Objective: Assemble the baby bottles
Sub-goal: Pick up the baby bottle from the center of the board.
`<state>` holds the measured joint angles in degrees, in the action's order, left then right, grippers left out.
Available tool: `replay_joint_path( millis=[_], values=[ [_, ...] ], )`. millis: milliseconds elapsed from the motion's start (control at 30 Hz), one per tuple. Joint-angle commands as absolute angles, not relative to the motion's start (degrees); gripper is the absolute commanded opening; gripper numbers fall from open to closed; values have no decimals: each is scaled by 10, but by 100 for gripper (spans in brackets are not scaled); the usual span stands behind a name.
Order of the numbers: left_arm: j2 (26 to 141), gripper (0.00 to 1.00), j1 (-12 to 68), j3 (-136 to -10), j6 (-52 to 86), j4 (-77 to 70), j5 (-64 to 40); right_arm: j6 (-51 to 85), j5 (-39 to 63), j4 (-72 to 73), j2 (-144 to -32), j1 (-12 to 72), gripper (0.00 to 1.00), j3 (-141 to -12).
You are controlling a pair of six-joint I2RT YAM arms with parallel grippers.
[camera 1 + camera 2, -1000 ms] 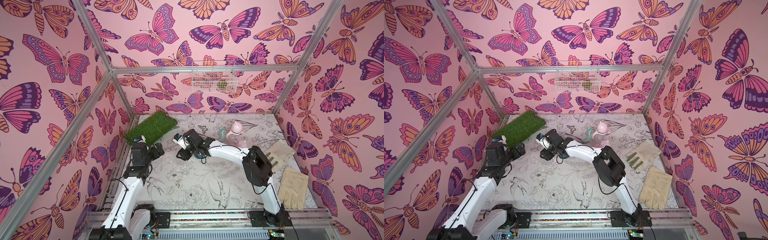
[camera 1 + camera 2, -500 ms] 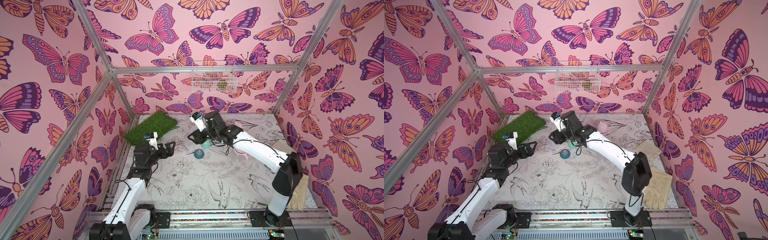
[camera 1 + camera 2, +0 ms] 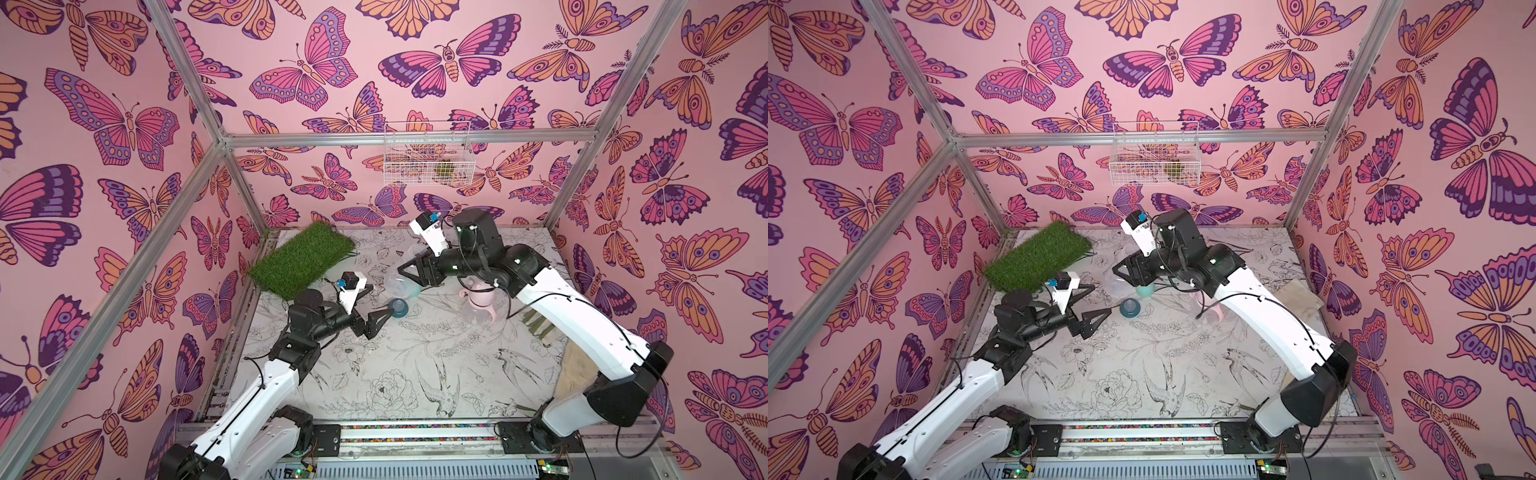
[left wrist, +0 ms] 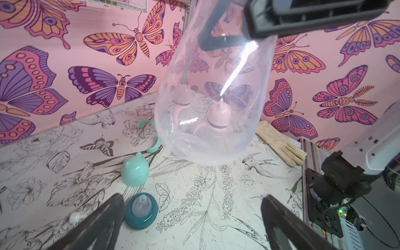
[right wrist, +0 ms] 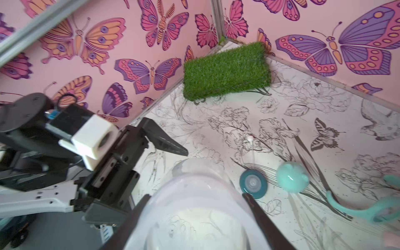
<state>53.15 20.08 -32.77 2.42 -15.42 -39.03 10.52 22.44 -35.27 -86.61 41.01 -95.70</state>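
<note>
Pink butterfly walls box in a desk printed with black-line flowers and birds. 1 grass mat lies in its far left corner, and 1 wire basket hangs on the back wall. 2 arms lean over the desk.

The right end effector is clenched on 1 clear bottle, held off the desk. The left end effector is spread wide and grasps nothing, with 1 finger near 1 teal nipple collar that lies flat.

The wrist views add 1 teal eared cap and 1 teal two-handled ring, which the right arm partly hides from above. In a top view 1 pink-capped bottle stands beside the right arm. The left wrist view, looking through the held bottle, shows a second capped bottle beside it, blurred, and 1 glove.
</note>
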Motion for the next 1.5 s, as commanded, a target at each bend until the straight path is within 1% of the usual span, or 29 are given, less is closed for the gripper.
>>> replay_joint_path(
  millis=[0, 133, 433, 667, 833, 1133, 1267, 1467],
  values=[
    [532, 100, 210, -345, -11, -167, -441, 152, 296, -326, -845, 412, 23, -926],
    [543, 100, 223, -356, -13, -170, -451, 178, 333, -296, -831, 413, 19, -897],
    [558, 100, 238, -361, 22, -214, -494, 222, 349, -214, -811, 426, 15, -832],
    [563, 100, 240, -347, 70, -279, -530, 235, 345, -180, -810, 442, 13, -820],
    [571, 100, 240, -352, 84, -281, -555, 237, 342, -161, -806, 449, 12, -816],
    [578, 97, 240, -357, 91, -281, -555, 241, 350, -149, -808, 455, 12, -814],
    [581, 92, 240, -360, 96, -281, -553, 242, 353, -148, -812, 459, 12, -816],
    [581, 74, 240, -363, 99, -281, -556, 242, 354, -149, -821, 463, 11, -821]
  ],
)
